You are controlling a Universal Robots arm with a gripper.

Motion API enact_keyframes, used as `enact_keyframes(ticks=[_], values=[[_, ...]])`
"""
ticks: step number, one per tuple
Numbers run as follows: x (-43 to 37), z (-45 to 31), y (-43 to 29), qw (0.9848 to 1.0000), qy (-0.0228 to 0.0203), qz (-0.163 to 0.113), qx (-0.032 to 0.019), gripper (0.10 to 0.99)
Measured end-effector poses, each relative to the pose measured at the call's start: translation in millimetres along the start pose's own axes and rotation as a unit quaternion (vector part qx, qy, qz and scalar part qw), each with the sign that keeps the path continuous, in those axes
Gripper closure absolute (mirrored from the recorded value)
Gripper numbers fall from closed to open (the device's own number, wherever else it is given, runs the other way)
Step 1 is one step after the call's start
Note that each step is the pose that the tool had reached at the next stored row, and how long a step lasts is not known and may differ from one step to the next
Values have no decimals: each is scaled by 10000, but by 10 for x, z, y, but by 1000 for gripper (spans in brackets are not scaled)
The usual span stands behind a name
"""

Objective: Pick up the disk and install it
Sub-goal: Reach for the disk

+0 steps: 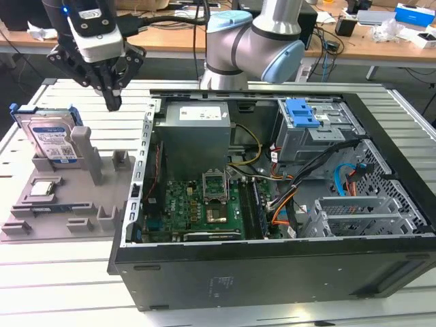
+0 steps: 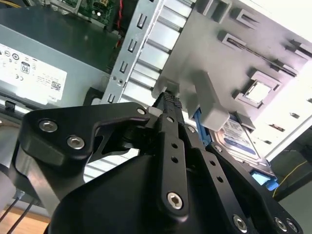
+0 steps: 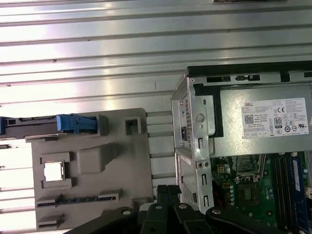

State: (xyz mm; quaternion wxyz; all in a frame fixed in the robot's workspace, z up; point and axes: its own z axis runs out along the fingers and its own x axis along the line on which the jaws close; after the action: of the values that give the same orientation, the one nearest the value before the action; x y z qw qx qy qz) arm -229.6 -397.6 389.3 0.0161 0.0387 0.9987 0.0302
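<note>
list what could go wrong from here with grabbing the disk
1. The claw looks shut; lowered like that, it could knock the disk, which stands on edge, rather than grip it.
2. The gray post stands right beside the disk, so the claw might catch on it.

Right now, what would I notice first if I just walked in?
The big open computer case grabs you first, its green circuit board showing inside. On the exterior view's left, the black gripper hangs near a grey tray, where the disk stands on edge.
</note>
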Motion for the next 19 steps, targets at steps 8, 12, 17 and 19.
enact_keyframes(ticks=[8,12,17,19], values=[[326,-11,-25,10000,0,0,0,980],[540,-18,-41,10000,0,1,0,980],[708,-24,-53,10000,0,1,0,980],[769,-26,-58,10000,0,1,0,980]])
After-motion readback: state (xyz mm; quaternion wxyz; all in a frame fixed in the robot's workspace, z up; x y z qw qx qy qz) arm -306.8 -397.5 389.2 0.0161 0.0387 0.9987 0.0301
